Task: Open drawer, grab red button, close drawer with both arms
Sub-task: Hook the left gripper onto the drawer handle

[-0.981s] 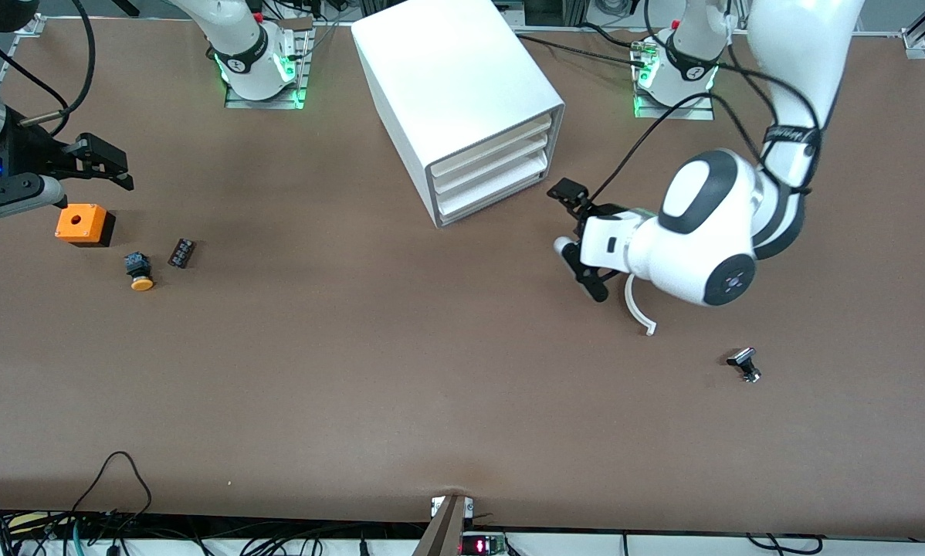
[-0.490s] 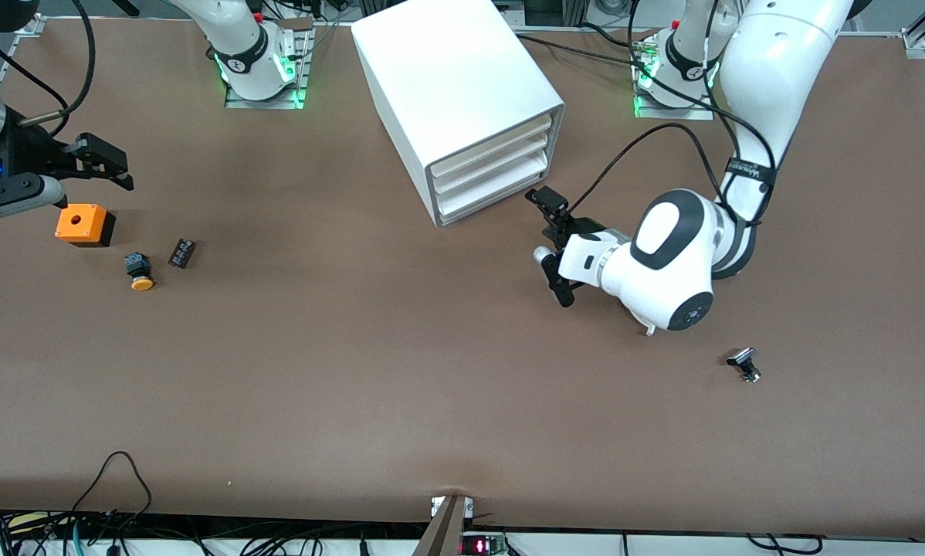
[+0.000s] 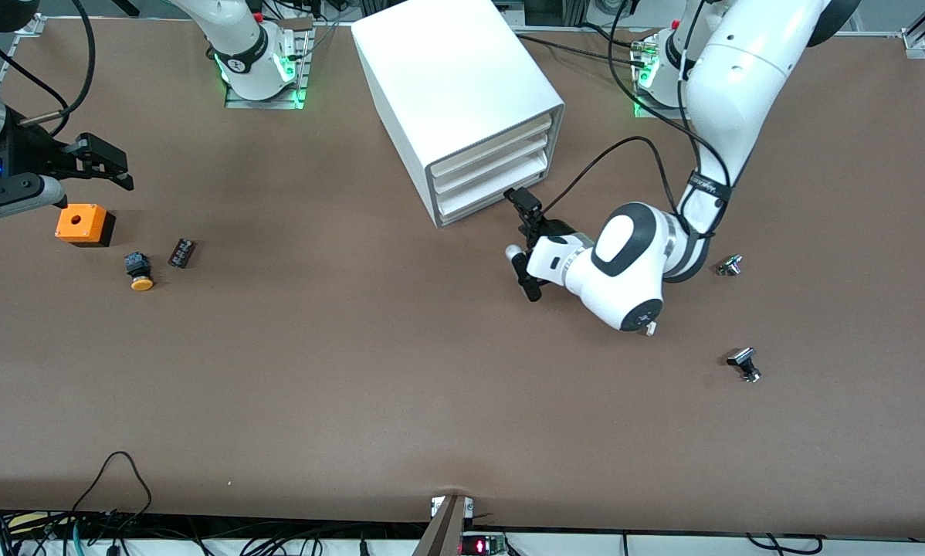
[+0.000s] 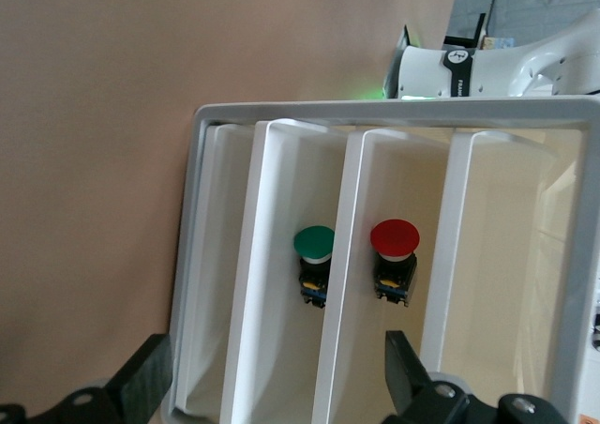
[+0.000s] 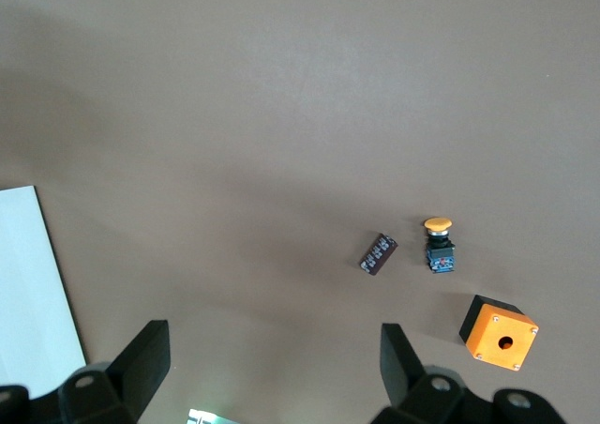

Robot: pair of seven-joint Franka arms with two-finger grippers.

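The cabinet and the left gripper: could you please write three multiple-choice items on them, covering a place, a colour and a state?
1. Where is the left gripper?
A. over the orange box
B. in front of the cabinet
C. above the cabinet's top

2. Which cap colours show inside the cabinet?
A. yellow and blue
B. both red
C. green and red

3. The left gripper is:
A. open
B. shut on a button
C. shut, empty

Key: B, it faces the cabinet's front; C, a green button sits beside a red button; A, its fingers stand wide apart.
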